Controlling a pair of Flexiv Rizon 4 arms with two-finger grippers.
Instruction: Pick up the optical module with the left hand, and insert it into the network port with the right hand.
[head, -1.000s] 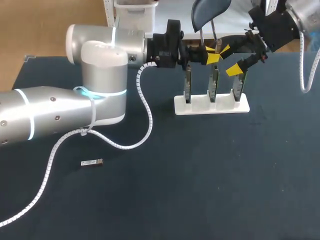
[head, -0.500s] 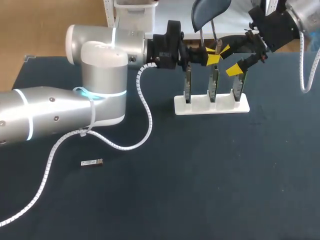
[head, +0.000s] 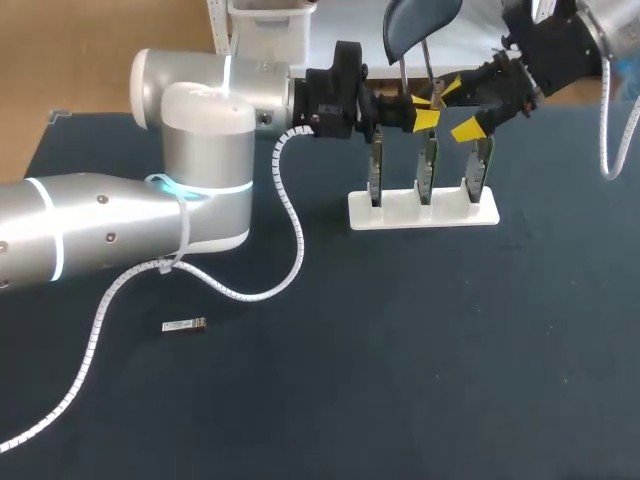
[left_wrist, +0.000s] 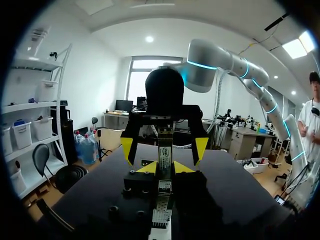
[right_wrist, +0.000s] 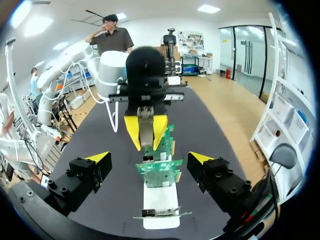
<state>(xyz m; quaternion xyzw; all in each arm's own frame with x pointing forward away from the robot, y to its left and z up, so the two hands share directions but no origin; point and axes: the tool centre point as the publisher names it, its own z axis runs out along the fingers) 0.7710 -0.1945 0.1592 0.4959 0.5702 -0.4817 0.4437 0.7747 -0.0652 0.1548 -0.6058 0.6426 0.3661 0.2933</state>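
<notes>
Apparently mid-handover: the left end effector (right_wrist: 146, 131) pinches a slim silver module (right_wrist: 145, 120) between its yellow tips, holding it over the middle board (head: 427, 165) of a white rack (head: 420, 215). The right end effector (head: 457, 110) faces it from just beside, fingers spread and touching nothing. Next, the right likely must close on the module's free end before the left lets go, then line it up for insertion. A similar small metal piece (head: 185, 325) lies well apart on the dark surface (head: 400, 350).
</notes>
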